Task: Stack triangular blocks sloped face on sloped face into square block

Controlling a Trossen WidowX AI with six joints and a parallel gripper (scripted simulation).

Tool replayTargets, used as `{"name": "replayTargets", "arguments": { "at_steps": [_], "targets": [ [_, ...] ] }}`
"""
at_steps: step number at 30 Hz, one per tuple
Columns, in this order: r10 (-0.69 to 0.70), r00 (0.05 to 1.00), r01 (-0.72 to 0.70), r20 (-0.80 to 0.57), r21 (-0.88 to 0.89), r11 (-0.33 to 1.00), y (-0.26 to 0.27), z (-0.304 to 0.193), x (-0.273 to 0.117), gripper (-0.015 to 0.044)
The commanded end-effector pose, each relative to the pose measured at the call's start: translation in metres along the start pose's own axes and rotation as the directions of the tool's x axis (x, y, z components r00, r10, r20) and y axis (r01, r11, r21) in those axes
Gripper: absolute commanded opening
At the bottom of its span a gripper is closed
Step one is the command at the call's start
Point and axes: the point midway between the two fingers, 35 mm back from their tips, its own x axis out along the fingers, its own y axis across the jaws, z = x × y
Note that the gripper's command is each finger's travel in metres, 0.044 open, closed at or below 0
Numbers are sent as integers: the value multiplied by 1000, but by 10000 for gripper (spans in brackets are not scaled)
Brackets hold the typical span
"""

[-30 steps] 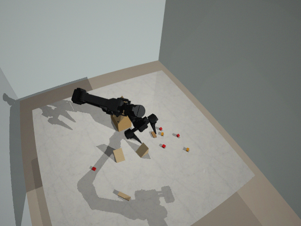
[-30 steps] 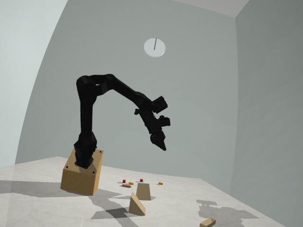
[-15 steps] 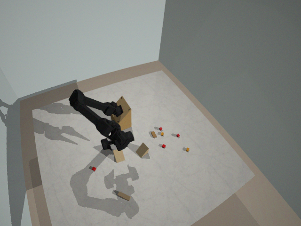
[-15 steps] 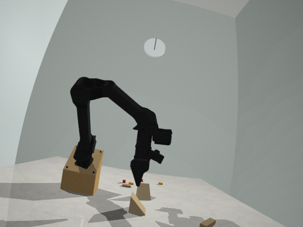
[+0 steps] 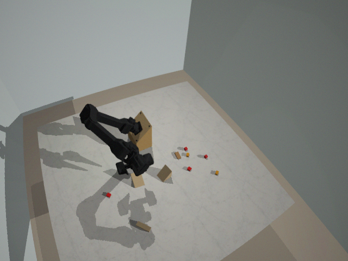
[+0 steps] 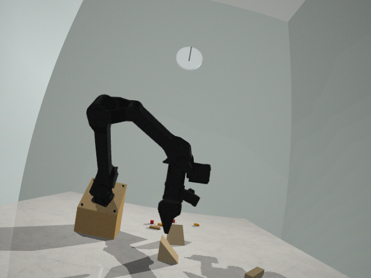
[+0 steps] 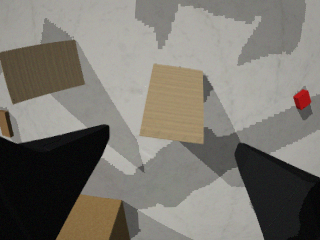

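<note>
A light triangular block rests on the table with its sloped face turned up. A browner triangular block stands a short way from it, on the table, apart from it. My gripper is wide open and empty, pointing down above the light block. In the wrist view the light block lies a little beyond the line between the fingertips, with the browner one beyond the left finger. In the top view the hand hides the fingertips.
The arm's wooden base stands behind the blocks. A loose wooden bar lies nearer the front. A lone red cube lies to one side; a small brown block and several red and orange cubes lie on the other.
</note>
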Motion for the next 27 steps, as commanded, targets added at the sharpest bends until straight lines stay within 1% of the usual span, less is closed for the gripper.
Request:
{"name": "replayTargets", "arguments": {
  "at_steps": [1, 27],
  "targets": [
    [-1, 1000, 1, -2, -7, 1000, 1, 1, 7, 440],
    [0, 1000, 0, -1, -7, 1000, 1, 6, 49, 440]
  ]
}}
